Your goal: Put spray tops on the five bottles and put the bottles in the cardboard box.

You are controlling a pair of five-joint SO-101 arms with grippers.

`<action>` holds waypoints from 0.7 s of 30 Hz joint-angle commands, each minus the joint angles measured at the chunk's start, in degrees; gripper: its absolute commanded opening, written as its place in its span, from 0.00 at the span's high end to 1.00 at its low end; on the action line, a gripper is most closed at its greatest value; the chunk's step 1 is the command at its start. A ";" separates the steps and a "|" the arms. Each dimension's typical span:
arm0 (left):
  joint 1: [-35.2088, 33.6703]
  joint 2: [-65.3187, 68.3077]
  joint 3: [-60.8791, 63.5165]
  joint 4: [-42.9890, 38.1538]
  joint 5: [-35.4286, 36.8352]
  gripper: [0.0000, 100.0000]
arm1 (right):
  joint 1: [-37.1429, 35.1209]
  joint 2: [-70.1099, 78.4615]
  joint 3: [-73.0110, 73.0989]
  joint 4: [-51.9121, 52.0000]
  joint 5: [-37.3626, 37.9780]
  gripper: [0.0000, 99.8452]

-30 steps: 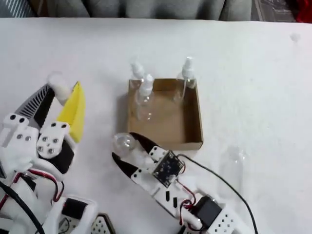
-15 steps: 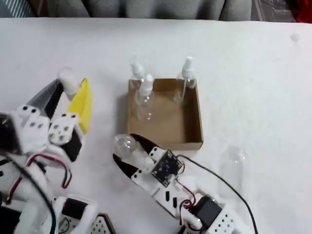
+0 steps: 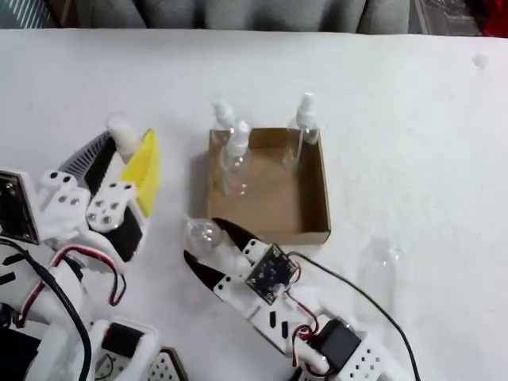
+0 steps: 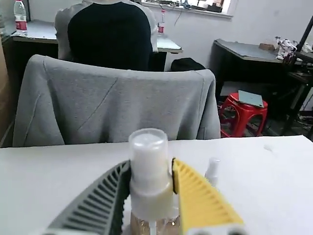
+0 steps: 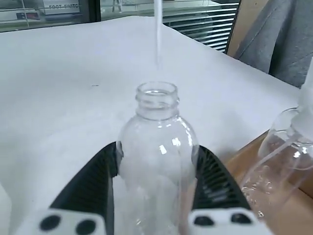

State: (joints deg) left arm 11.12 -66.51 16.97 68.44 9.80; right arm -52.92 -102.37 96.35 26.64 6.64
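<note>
My left gripper (image 3: 127, 140) (image 4: 150, 169), with one grey and one yellow finger, is shut on a white spray top (image 3: 121, 133) (image 4: 148, 166) held above the table left of the cardboard box (image 3: 314, 208). The top's thin tube (image 5: 158, 34) hangs above the open neck of a clear bottle (image 5: 157, 147) (image 3: 201, 232). My right gripper (image 3: 203, 238) (image 5: 157, 152) is shut on that bottle, upright by the box's near left corner. Three capped bottles (image 3: 236, 155) (image 3: 225, 115) (image 3: 304, 119) stand at the box's far side.
Another clear bottle without a top (image 3: 377, 270) stands on the white table to the right of the box. A grey-covered chair back (image 4: 112, 107) lies beyond the table's far edge. My right arm's cable (image 3: 349, 287) runs between the box and that bottle.
My left arm has carried the spray top to the right, closer to the box and the held bottle. The right gripper and its bottle have stayed in place.
</note>
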 commanded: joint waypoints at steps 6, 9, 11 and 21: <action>1.89 1.01 2.02 -2.20 0.18 0.98 | 0.04 -0.57 0.44 0.22 -0.18 0.98; 1.80 1.01 3.25 -2.29 -0.18 0.98 | 0.04 -0.57 0.44 0.22 -0.09 0.98; 1.80 0.92 3.25 -2.29 -2.37 0.98 | 0.04 -0.57 0.44 0.22 -0.09 0.98; 1.80 -7.25 8.44 -7.47 -3.43 0.98 | 0.13 -0.57 0.44 0.22 -0.09 0.98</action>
State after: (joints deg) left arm 12.53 -70.11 24.35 64.57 6.73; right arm -52.84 -102.37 96.35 26.64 6.64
